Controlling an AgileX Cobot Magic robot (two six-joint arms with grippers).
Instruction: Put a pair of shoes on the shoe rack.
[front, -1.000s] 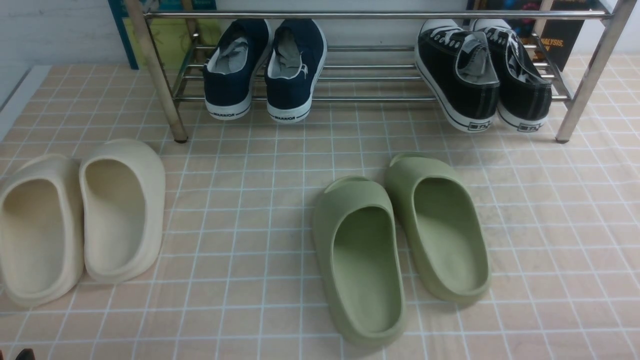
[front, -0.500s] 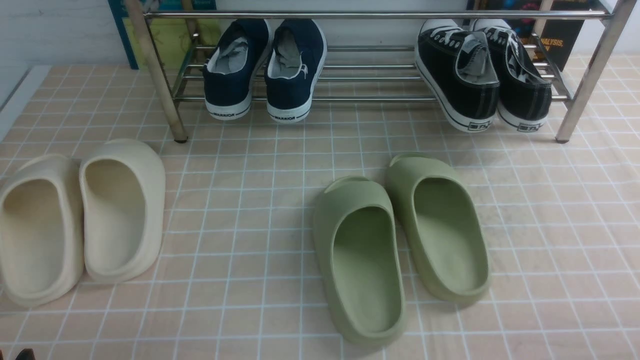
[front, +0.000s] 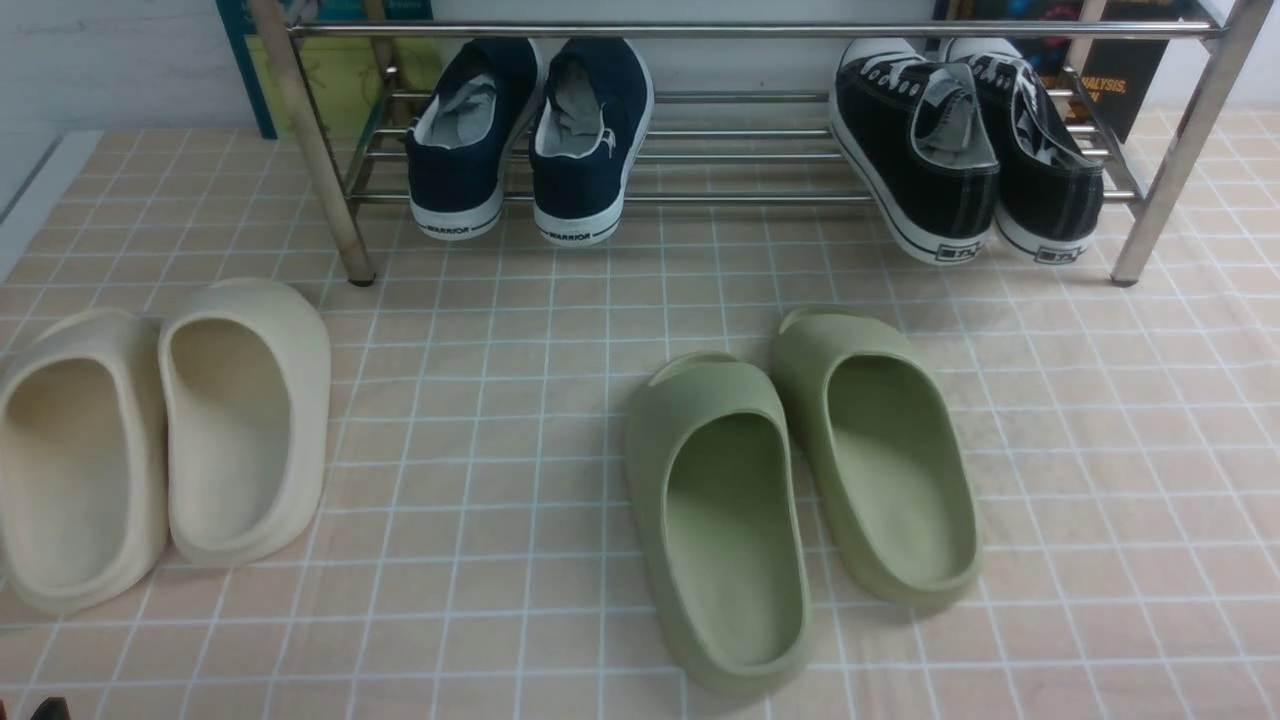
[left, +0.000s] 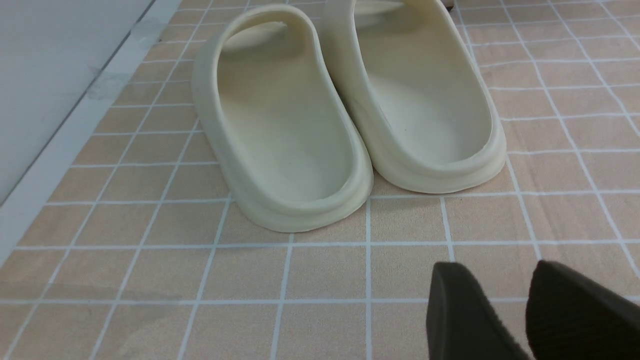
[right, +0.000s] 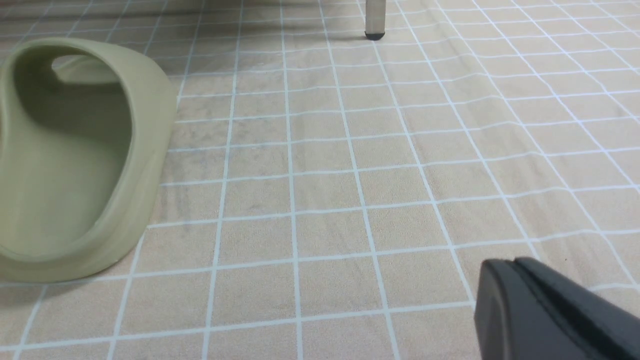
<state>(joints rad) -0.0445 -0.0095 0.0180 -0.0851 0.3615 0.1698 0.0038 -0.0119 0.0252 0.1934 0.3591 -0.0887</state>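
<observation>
Item: shoes (front: 965, 150) on rack (front: 760, 30), placement done, I judge. Left gripper (left: 530, 310) slightly parted, right gripper (right: 520, 280) closed, both empty. Next: open right gripper.

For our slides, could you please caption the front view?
Black canvas sneakers and navy sneakers on chrome-steel shoe rack; foam slides on floor.

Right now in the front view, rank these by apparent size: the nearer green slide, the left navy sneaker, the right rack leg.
1. Nearer green slide, clearly the largest, though nearness to the camera inflates it.
2. Left navy sneaker.
3. Right rack leg: long but thin, and cut off at the frame's top, so its rank against the sneaker is unsure.
</observation>
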